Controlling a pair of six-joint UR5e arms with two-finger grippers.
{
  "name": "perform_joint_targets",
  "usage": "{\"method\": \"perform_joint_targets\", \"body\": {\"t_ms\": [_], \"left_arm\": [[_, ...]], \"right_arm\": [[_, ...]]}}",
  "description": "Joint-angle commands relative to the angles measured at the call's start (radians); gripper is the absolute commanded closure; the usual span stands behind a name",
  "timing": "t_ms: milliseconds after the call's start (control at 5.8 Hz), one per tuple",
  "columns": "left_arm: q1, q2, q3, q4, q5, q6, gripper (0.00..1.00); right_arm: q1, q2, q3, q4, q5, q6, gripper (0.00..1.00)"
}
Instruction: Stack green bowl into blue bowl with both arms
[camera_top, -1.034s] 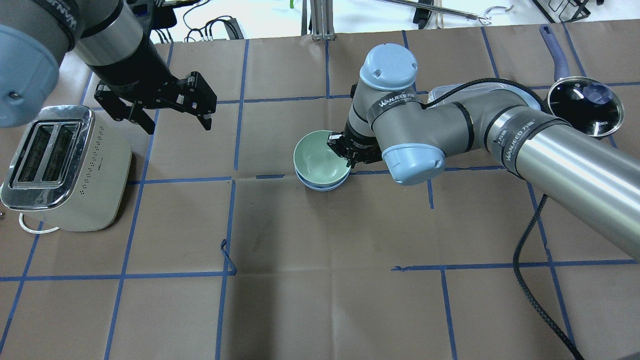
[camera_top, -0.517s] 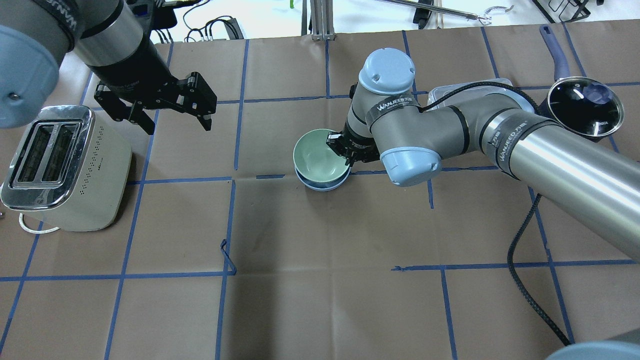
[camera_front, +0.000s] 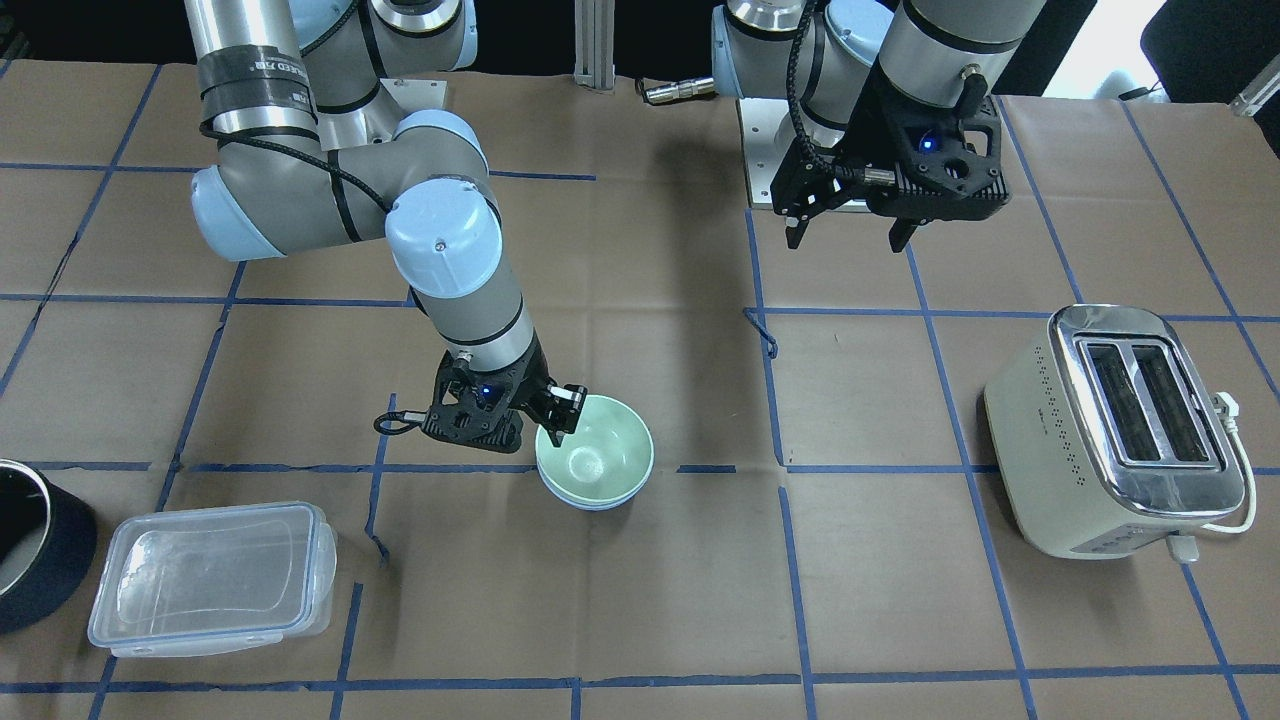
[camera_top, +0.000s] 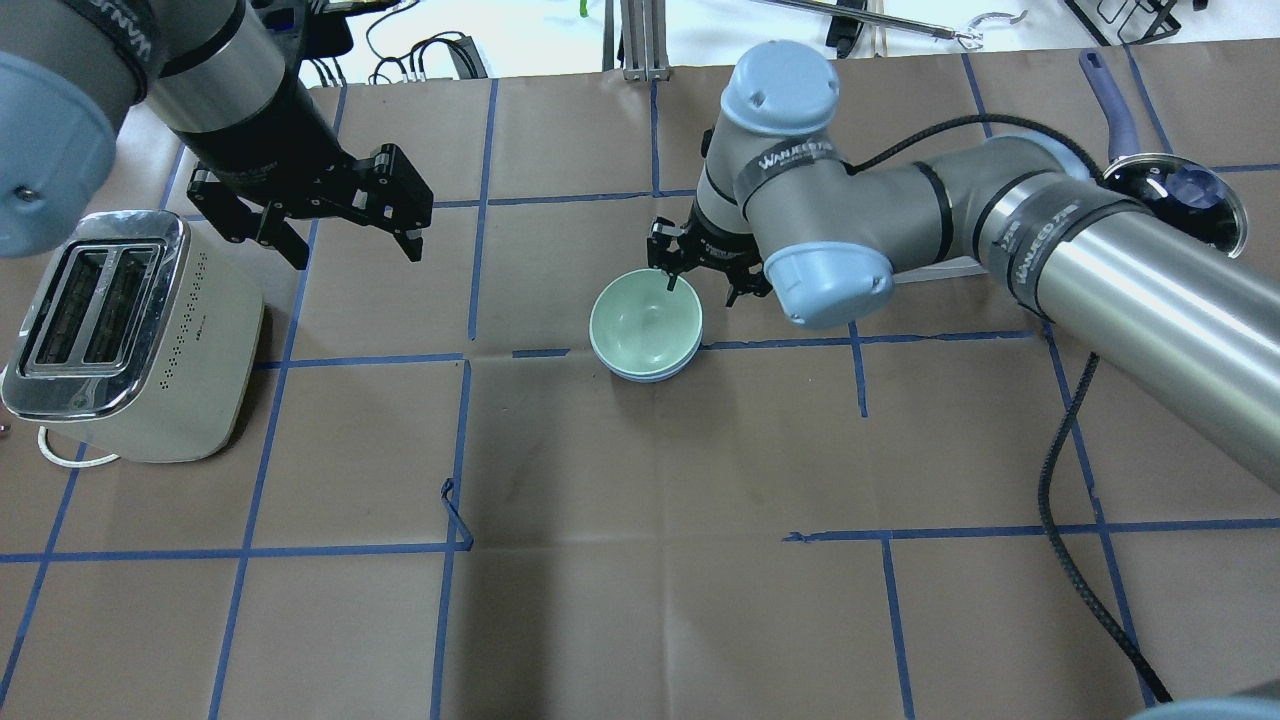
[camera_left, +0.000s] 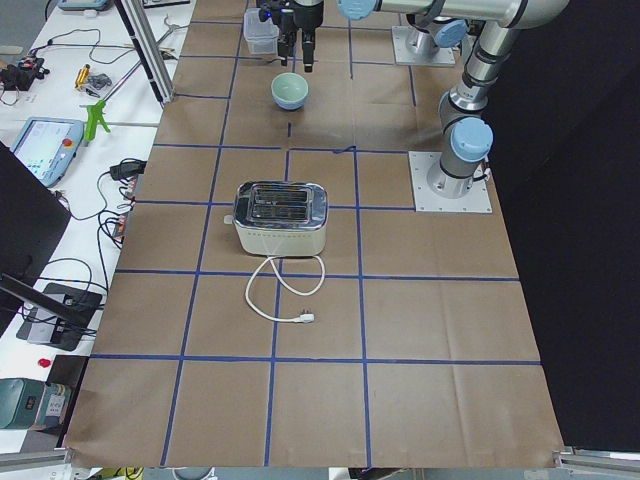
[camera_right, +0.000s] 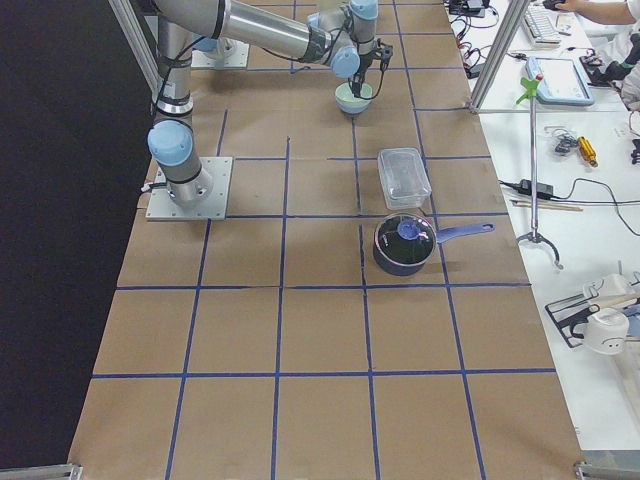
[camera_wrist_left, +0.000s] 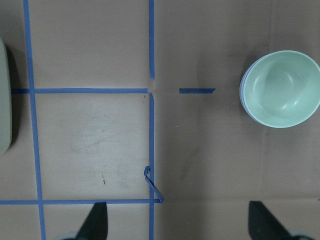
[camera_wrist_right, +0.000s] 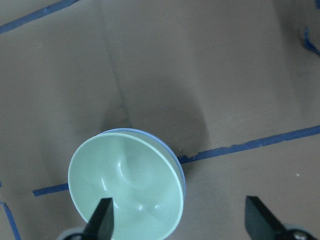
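The green bowl (camera_top: 646, 325) sits nested inside the blue bowl (camera_top: 640, 374), of which only a thin rim shows beneath it; both rest on the table's middle. They also show in the front view, green bowl (camera_front: 597, 455) over blue bowl (camera_front: 590, 501). My right gripper (camera_top: 705, 278) is open and empty, raised just beyond the bowls' far right rim. In the right wrist view one fingertip (camera_wrist_right: 103, 216) hangs over the green bowl (camera_wrist_right: 125, 185). My left gripper (camera_top: 357, 248) is open and empty, high above the table near the toaster. In the left wrist view the green bowl (camera_wrist_left: 282, 87) lies far right.
A cream toaster (camera_top: 130, 335) stands at the left edge with its cord beside it. A dark pot (camera_top: 1170, 200) with a blue handle and a clear lidded plastic box (camera_front: 210, 575) are at the right end, behind my right arm.
My right gripper has come off the green bowl's rim, opened, and moved up and toward the far side. The green bowl has settled level in the blue bowl. The left arm has not moved.
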Motion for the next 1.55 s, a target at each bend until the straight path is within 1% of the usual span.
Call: {"method": "perform_joint_targets", "body": {"t_ms": [0,172,345,517,1379], "left_arm": [[0.001,0.002,0.0,0.0,0.0,0.0,0.02],[0.001,0.002,0.0,0.0,0.0,0.0,0.02],[0.001,0.002,-0.002,0.0,0.0,0.0,0.02],[-0.001,0.003,-0.002,0.0,0.0,0.0,0.02],[0.001,0.003,-0.002,-0.003,-0.001,0.0,0.02]], "right_arm": [[-0.111,-0.116,-0.09,0.29,-0.009,-0.185,0.0],[-0.19,-0.19,-0.089,0.421,-0.016,-0.305,0.0],[-0.222,-0.247,-0.089,0.532,-0.085,-0.355,0.0],[-0.23,-0.27,-0.086,0.56,-0.122,-0.372,0.0],[-0.216,-0.281,-0.092,0.548,-0.139,-0.363,0.0]]}}
